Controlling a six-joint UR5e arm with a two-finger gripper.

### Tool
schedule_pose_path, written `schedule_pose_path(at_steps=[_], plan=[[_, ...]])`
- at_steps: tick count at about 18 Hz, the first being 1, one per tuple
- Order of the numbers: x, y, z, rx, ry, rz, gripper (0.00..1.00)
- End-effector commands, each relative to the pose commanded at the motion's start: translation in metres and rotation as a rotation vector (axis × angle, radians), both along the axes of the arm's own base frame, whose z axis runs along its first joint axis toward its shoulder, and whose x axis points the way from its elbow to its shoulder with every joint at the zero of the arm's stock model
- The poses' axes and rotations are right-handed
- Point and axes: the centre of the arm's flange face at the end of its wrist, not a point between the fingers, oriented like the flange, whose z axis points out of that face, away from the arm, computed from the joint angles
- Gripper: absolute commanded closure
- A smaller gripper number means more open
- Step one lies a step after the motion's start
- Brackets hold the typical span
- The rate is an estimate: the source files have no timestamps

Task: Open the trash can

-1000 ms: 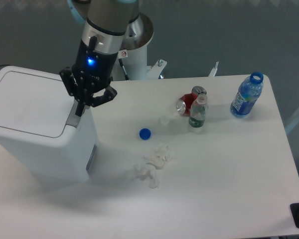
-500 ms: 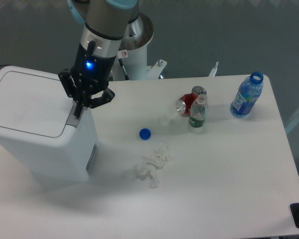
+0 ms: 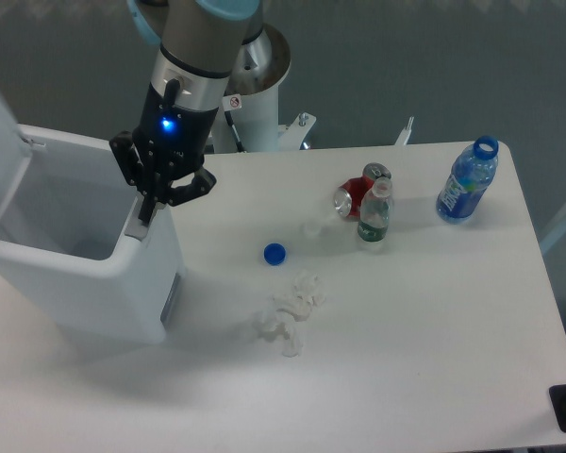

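One arm is all you have here, and its gripper (image 3: 149, 209) sits at the right-hand rim of the trash can (image 3: 85, 274), fingertips down on the grey push tab (image 3: 138, 224). You can see the black fingers drawn in narrow, close together, with nothing between them; whether they actually press the tab or just touch it is hard to tell from this angle. A blue light glows on the wrist above the gripper.

Your trash can stands at the left end of the table (image 3: 424, 340), and it is open: the lid (image 3: 0, 151) is swung up at the far left, partly cut off by the frame edge, and you look straight down into the white interior. Nothing can be made out inside.

Look right of the bin and you find the loose items on the tabletop. A blue bottle cap (image 3: 274, 253) lies alone, near the bin but apart from it. Just below it lies a crumpled white tissue (image 3: 289, 316). Farther right, a small clear bottle (image 3: 374, 214) stands upright just beside a red can (image 3: 355, 196) that lies on its side, the two touching or nearly so. Well apart, near the table's far right corner, a blue water bottle (image 3: 467, 181) stands upright with its cap on.
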Motion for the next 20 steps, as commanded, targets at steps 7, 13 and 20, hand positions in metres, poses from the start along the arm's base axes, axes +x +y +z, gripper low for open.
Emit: schedule_pose_path(at_steps=[7,13,20], plan=[[-0.017,-0.001,0.024,0.053,0.042,0.018,0.48],[-0.075,-0.015,0.019,0.095,0.123,0.059,0.00],[-0.137,-0.024,-0.014,0.060,0.236,0.005,0.00]])
